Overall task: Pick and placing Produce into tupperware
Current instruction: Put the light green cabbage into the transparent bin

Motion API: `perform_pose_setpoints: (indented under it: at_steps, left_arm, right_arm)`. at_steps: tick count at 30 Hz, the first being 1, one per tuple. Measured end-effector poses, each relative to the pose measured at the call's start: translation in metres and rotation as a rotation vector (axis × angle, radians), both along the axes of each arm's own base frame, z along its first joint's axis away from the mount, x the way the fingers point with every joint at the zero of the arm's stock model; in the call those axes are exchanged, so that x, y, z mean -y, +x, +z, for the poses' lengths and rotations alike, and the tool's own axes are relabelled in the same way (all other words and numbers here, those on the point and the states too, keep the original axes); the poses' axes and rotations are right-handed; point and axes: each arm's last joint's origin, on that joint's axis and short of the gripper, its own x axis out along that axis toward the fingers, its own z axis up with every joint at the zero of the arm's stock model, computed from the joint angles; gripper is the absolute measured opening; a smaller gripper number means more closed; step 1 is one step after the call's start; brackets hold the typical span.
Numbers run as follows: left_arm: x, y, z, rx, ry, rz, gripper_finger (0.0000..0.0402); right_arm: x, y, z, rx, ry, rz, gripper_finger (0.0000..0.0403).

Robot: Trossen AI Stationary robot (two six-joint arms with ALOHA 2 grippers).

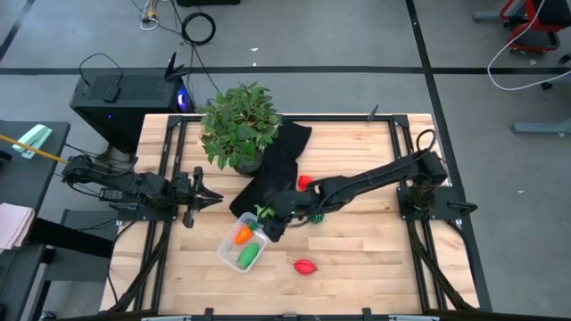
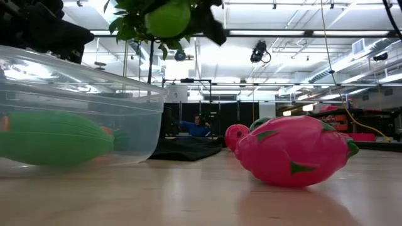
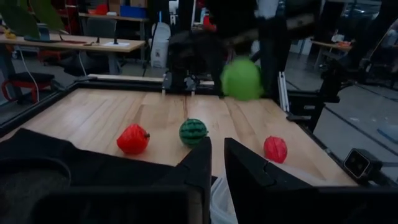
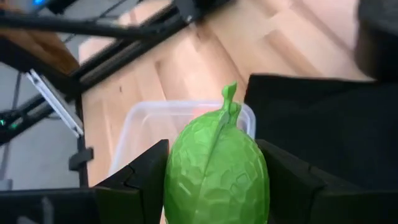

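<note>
The clear tupperware (image 1: 243, 247) sits on the wood near the table's near edge. It holds the orange carrot (image 1: 241, 236) and the long green one (image 1: 249, 256), which also shows through the wall (image 2: 50, 138). My right gripper (image 1: 268, 217) reaches in from the right and is shut on the light green fruit (image 4: 216, 168), which hangs over the tupperware's far end (image 4: 186, 118). A pink-red fruit (image 2: 292, 150) lies on the table right of the tupperware. A second red one (image 3: 134, 138) and the striped dark green one (image 3: 193, 132) rest farther back. My left gripper (image 3: 216, 163) waits nearly shut at the left. My right gripper pinches the light green fruit by its two opposite flanks (image 4: 171, 177), one finger (image 4: 146, 177) on each side. The fingers slant down from the table's right. The stem tip (image 4: 230, 90) points away from the wrist. The fruit is lifted clear, above the tupperware's rim (image 2: 168, 17).
A leafy potted plant (image 1: 239, 125) stands at the table's far side, with a black cloth (image 1: 277, 160) beside it running toward the right arm. Metal frame rails line the table's left and right edges. Bare wood lies right of the pink-red fruit (image 1: 305, 266).
</note>
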Motion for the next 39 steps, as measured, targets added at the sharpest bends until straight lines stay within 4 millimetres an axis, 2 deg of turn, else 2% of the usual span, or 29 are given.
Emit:
perform_pose_setpoints:
  at_steps: [3, 11, 15, 18, 26, 39]
  left_arm:
    - [0.000, 0.000, -0.001, -0.007, 0.003, 0.000, 0.0055]
    - [0.000, 0.000, -0.001, -0.011, 0.005, 0.000, 0.0052]
    - [0.000, 0.000, -0.001, -0.014, 0.005, 0.000, 0.0051]
    - [0.000, 0.000, -0.001, -0.014, 0.005, 0.000, 0.0055]
    - [0.000, 0.000, -0.001, -0.014, 0.002, 0.000, 0.0057]
    - [0.000, 0.000, -0.001, -0.014, 0.002, 0.000, 0.0059]
  right_arm:
    - [-0.003, 0.011, -0.009, -0.016, 0.001, 0.020, 0.0215]
    - [-0.023, 0.054, -0.011, 0.015, -0.044, 0.148, 0.0215]
    - [-0.026, 0.064, -0.031, -0.073, -0.069, 0.157, 0.0215]
    - [-0.023, 0.069, -0.048, -0.114, -0.066, 0.152, 0.0215]
    - [-0.019, 0.078, -0.074, -0.156, -0.030, 0.160, 0.0215]
    - [-0.018, 0.077, -0.077, -0.171, -0.035, 0.164, 0.0215]
